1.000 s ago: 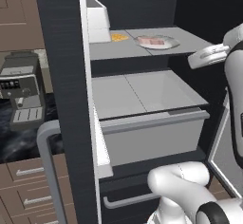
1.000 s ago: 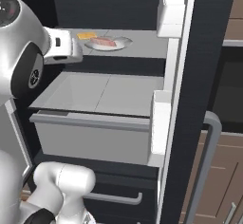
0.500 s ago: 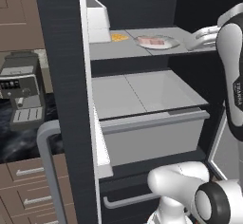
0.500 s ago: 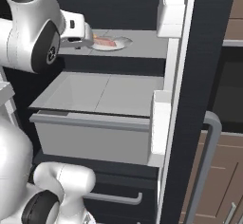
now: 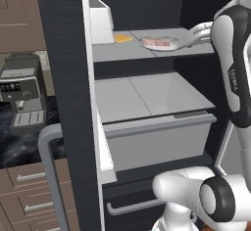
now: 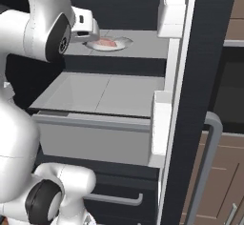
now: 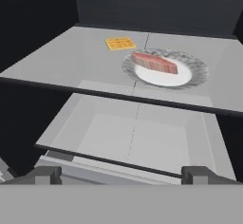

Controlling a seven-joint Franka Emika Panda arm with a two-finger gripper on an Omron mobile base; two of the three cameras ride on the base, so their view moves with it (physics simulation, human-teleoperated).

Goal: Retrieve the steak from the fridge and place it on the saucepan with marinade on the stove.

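The steak (image 7: 154,62) is a pinkish-red slab lying on a pale round plate (image 7: 189,78) on the upper grey shelf of the open black fridge (image 5: 63,78). My gripper (image 7: 122,175) is open, its two tips wide apart with nothing between them. It hovers in front of the shelf, short of the plate and slightly above shelf level. From the left base view the gripper (image 5: 190,38) sits just right of the steak (image 5: 159,42); from the right base view the gripper (image 6: 91,37) is just left of the steak (image 6: 107,43). The saucepan, marinade and stove are out of view.
A flat orange-yellow item (image 7: 119,43) lies on the same shelf behind and left of the plate. Below the shelf a grey drawer (image 5: 157,137) juts out. White door bins (image 5: 100,19) hang on the open doors. A coffee machine (image 5: 24,98) stands on the counter at left.
The arm has swung up and in toward the upper shelf. The hand now sits nearer the plate but still out in front of the shelf. The steak has not moved.
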